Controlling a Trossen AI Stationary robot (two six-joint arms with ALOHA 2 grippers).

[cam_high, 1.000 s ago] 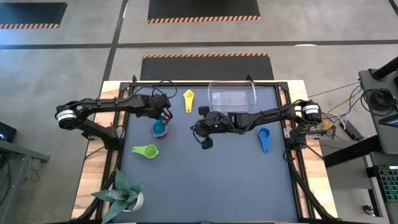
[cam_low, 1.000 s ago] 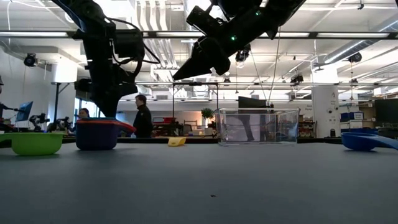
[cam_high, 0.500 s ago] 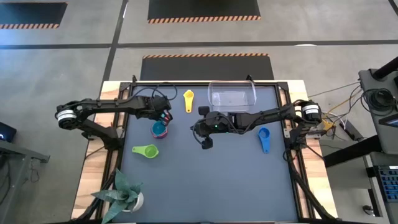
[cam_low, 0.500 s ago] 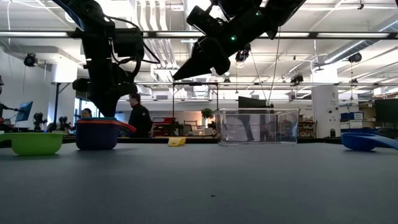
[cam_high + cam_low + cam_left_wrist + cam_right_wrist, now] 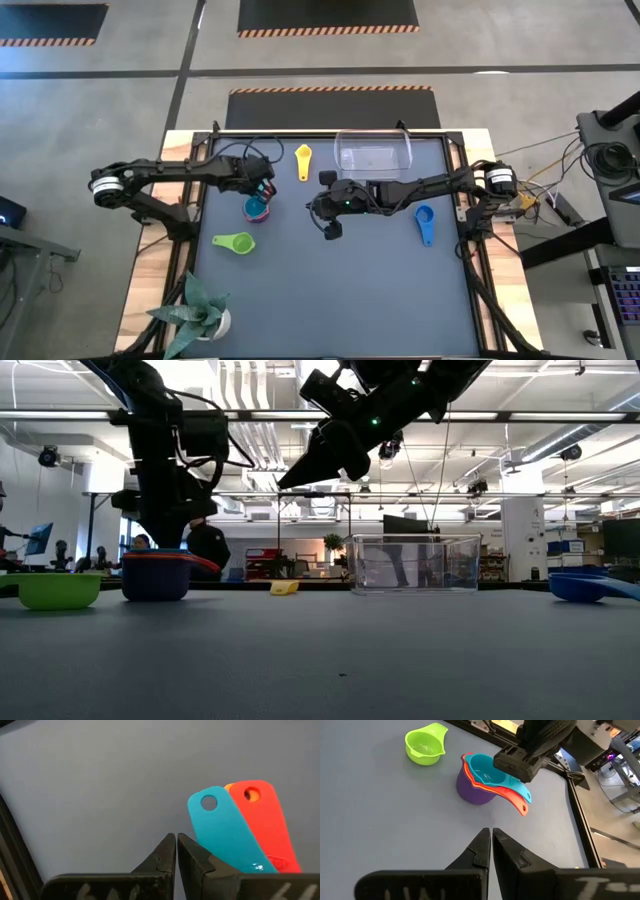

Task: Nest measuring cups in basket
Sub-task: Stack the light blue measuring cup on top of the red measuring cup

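A purple cup [image 5: 472, 790] stands on the dark mat with red, orange and cyan cups nested in it; this stack [image 5: 256, 208] sits at the left. Its cyan handle [image 5: 220, 827] and red handle [image 5: 260, 820] stick out side by side. My left gripper [image 5: 176, 842] is shut just above the stack, its tips beside the cyan handle. My right gripper [image 5: 491, 837] is shut and raised over the mat's middle [image 5: 318, 207], holding nothing. A green cup [image 5: 235, 242], a yellow cup [image 5: 303, 160] and a blue cup [image 5: 424, 222] lie apart on the mat. The clear basket [image 5: 373, 152] stands at the far edge. My left gripper's shut fingers [image 5: 197, 860] point steeply down right next to the cyan handle [image 5: 235, 860] near its free end. I cannot tell whether they touch it. The stack stands upright on the mat.
A potted plant [image 5: 200, 310] stands on the mat at the near left corner. The mat's near half [image 5: 340, 300] is otherwise bare. People move in the room beyond the table in the low view.
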